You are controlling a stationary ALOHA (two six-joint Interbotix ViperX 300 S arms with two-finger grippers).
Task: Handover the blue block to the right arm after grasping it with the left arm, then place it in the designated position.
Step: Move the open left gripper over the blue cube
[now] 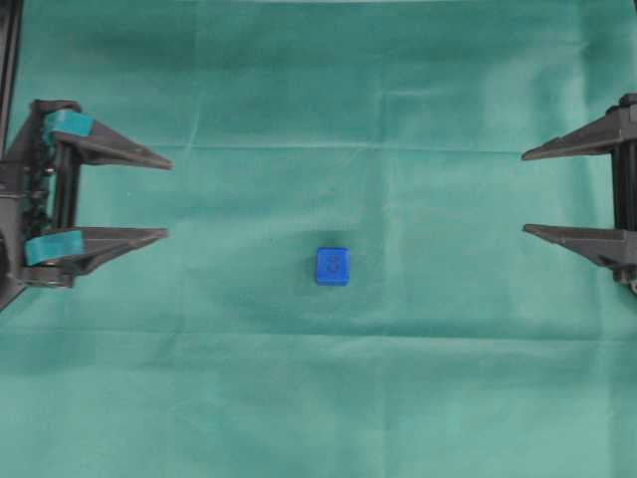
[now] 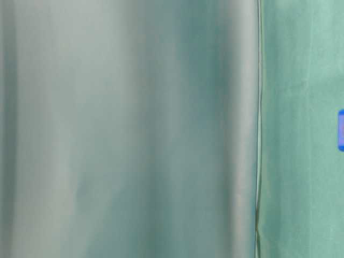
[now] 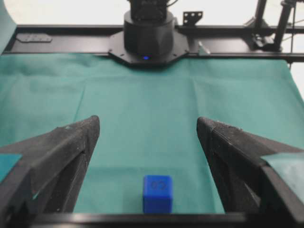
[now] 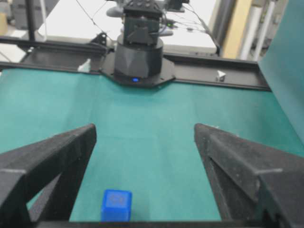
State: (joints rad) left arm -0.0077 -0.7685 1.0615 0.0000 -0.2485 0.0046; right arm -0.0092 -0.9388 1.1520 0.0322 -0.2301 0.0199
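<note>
The blue block [image 1: 332,266] sits alone on the green cloth [image 1: 318,398], just below the middle of the overhead view. The left gripper [image 1: 167,196], the one with teal tape, is at the left edge with its jaws wide and nothing in them. The right gripper [image 1: 525,191] waits at the right edge, wide and empty too. I think the left gripper should slide toward the block, drop a bit lower in the picture to line up, and then close gently.

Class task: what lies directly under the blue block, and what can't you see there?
The blue block sits on the green cloth. Its underside and the patch of cloth beneath it are covered.
</note>
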